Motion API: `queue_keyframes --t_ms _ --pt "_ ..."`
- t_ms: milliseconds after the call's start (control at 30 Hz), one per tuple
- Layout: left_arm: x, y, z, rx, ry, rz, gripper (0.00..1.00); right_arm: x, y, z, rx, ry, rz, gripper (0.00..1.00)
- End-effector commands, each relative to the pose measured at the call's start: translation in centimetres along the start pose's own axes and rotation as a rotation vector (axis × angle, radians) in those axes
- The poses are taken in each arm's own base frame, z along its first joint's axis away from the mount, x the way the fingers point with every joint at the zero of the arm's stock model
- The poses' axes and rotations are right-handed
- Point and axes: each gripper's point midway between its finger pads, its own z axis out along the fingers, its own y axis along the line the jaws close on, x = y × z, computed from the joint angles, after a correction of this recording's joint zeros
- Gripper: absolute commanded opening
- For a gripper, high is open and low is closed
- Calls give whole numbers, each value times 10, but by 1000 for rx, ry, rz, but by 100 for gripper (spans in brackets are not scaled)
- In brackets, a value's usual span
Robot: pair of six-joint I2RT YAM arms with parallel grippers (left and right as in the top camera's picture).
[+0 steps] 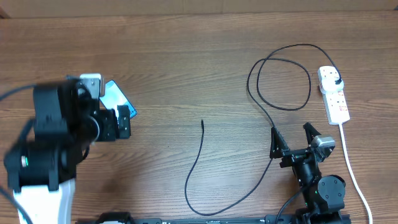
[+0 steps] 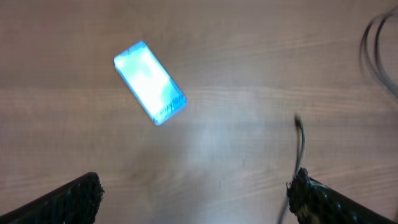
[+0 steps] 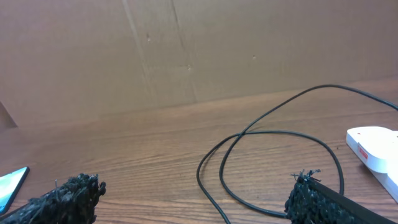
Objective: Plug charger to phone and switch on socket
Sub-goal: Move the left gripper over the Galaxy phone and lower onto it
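A brown wood-grain table [image 1: 186,56] carries everything. Near its right side lies a white elongated plastic power strip [image 1: 334,94] with small red markings, set lengthwise from far to near. A thick white cord [image 1: 351,165] leaves the strip's near end and runs over the tabletop toward the near edge. A white plug [image 1: 336,81] sits at the strip's far end. From it a long thin black cable [image 1: 249,82] loops on the wood just left of the strip. It then sweeps nearer and further left, ending in a small connector tip [image 1: 203,122] well to the strip's left. A slim rectangular smartphone with a glowing light-blue screen [image 2: 150,83] lies flat and slantwise, far to the strip's left, apart from the tip.
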Motion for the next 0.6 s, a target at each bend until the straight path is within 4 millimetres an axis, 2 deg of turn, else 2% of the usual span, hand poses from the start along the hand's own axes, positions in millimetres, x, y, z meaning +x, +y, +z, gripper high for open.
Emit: queue_keyframes --t_ms 0,167,233,300,400,567 --pt "-14 -2 7 14 101 -27 99 1 -1 0 6 -6 3 100" --pt "-8 -25 36 156 230 -58 99 1 -1 0 6 -6 3 100" --pt "-9 -26 47 168 254 -68 99 1 -1 0 6 -6 3 100" --pt "-7 -21 61 124 303 -184 100 1 -1 0 6 -6 3 100" --pt "-1 0 76 -31 351 -354 100 1 -1 0 6 -6 3 100" --pt "-3 4 92 -66 398 -413 100 1 -1 0 6 -6 3 100"
